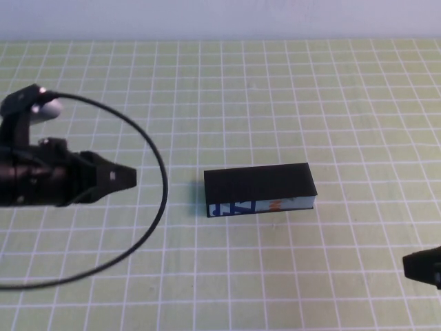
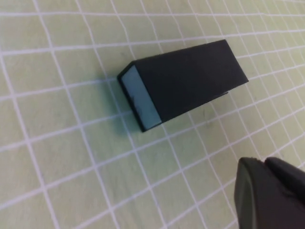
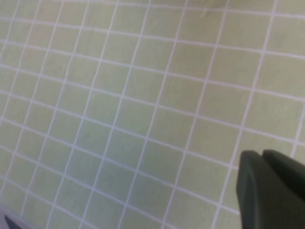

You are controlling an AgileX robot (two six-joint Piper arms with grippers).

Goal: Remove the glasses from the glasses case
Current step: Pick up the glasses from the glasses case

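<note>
My left arm reaches in from the left edge of the high view, about mid-height, lying nearly level with its black cable looping around it. My left gripper (image 1: 127,178) points toward the frame's centre, its fingers drawn together to a narrow tip. My right gripper (image 1: 422,267) barely shows at the lower right edge, only its dark tip in frame, low and held back, fingers closed together.

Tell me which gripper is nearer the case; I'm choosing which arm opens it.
Left. The left gripper sits just off the case's left end; the right gripper is farther, off its right front.
</note>
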